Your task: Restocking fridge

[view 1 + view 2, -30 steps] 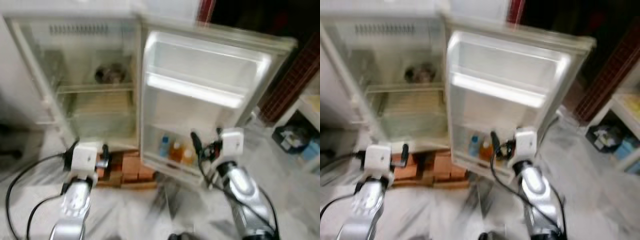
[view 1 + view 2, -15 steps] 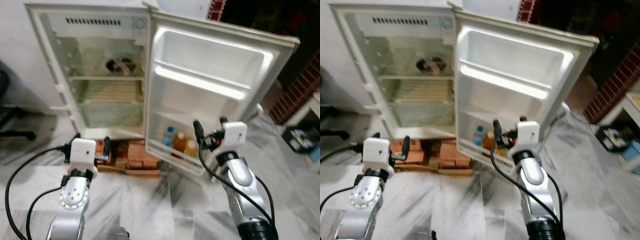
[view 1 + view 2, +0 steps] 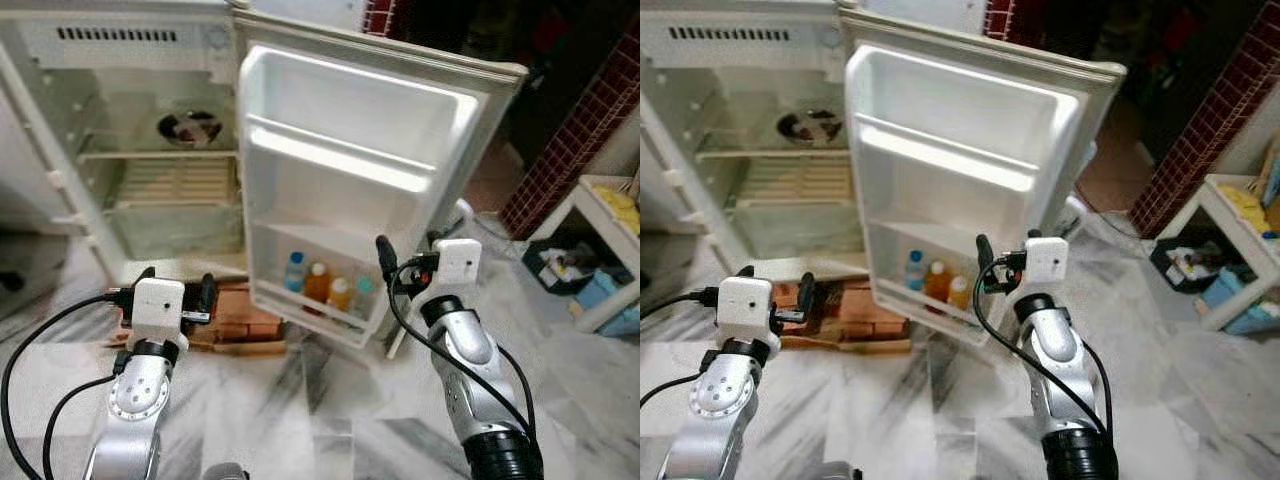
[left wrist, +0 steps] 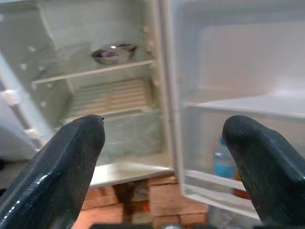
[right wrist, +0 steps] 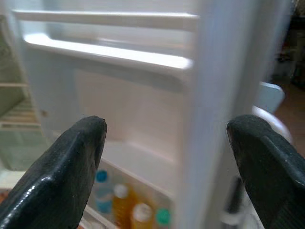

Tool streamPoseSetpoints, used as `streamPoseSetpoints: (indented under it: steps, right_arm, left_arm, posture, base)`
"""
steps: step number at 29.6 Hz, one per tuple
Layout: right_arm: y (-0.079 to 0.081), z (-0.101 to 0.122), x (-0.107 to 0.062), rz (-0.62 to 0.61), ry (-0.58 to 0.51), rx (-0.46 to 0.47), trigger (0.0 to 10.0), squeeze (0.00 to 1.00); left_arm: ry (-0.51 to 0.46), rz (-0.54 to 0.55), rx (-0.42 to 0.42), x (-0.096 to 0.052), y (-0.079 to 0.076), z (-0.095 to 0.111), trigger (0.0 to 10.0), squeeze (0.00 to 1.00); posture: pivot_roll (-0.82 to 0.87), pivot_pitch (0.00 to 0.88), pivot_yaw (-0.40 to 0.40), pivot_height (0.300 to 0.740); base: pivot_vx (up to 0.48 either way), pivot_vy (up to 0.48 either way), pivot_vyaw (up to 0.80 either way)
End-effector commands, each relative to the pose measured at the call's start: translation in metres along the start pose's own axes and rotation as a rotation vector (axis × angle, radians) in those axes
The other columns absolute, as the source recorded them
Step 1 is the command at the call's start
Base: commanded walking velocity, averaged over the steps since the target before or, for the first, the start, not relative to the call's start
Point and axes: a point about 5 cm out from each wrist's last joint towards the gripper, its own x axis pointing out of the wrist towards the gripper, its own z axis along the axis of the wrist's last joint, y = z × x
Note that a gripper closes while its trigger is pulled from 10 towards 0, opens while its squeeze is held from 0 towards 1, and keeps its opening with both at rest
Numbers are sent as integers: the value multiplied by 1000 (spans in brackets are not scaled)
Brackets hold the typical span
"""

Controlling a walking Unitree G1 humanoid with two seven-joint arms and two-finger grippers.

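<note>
The small white fridge (image 3: 60,190) stands open with its door (image 3: 350,120) swung out toward me. Several bottles (image 3: 325,285) stand in the door's bottom shelf, also seen as bottles (image 5: 126,202) in the right wrist view. A metal bowl (image 3: 188,126) sits on the upper shelf inside. My left gripper (image 3: 176,280) is open and empty, low before the fridge body, its fingers (image 4: 71,157) framing the shelves. My right gripper (image 3: 408,250) is open and empty, close to the door's outer edge, just right of the bottles.
Red bricks (image 3: 245,310) prop the fridge on the marble floor (image 3: 320,400). A white side table (image 3: 600,215) with blue and dark items (image 3: 585,285) beneath stands at right. A brick wall (image 3: 570,130) rises behind it. Black cables trail from both wrists.
The whole picture has shifted left and sharpened, so the camera has turned right. Both grippers stay open and empty at about the same place in view.
</note>
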Motion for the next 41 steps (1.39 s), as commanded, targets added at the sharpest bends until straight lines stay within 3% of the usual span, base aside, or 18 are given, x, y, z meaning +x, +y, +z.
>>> streamPoseSetpoints:
  steps: [1,11,14,20,30,41]
  right_arm:
    - [-11,-6,-3,-19,35,-61,10000,0]
    - [-2,4,0,63,-27,-17,10000,0]
    - [-5,5,1,50,-41,-51,10000,0]
    - [-7,4,0,42,-40,-28,10000,0]
    - [-9,-3,-6,9,-25,-43,10000,0]
    - [-7,-1,-6,15,-47,-41,10000,0]
  left_arm:
    - [-6,-21,-12,0,-9,1,10000,0]
    - [1,-27,-21,-4,-12,-2,10000,0]
    - [2,-21,-18,-4,-11,-2,10000,0]
    - [16,0,-32,-7,-9,-4,10000,0]
    - [22,38,-89,-13,-9,-6,10000,0]
    - [18,34,-77,-13,-9,-5,10000,0]
  posture:
    - [102,0,-69,740]
    - [107,0,-73,740]
    - [107,0,-72,740]
    - [104,0,-66,740]
    - [102,0,-65,740]
    - [101,0,-62,740]
  base:
    - [255,-401,0]
    - [303,-364,0]
    - [363,-309,800]
    - [371,-299,794]
    - [73,0,199]
    - [391,-87,340]
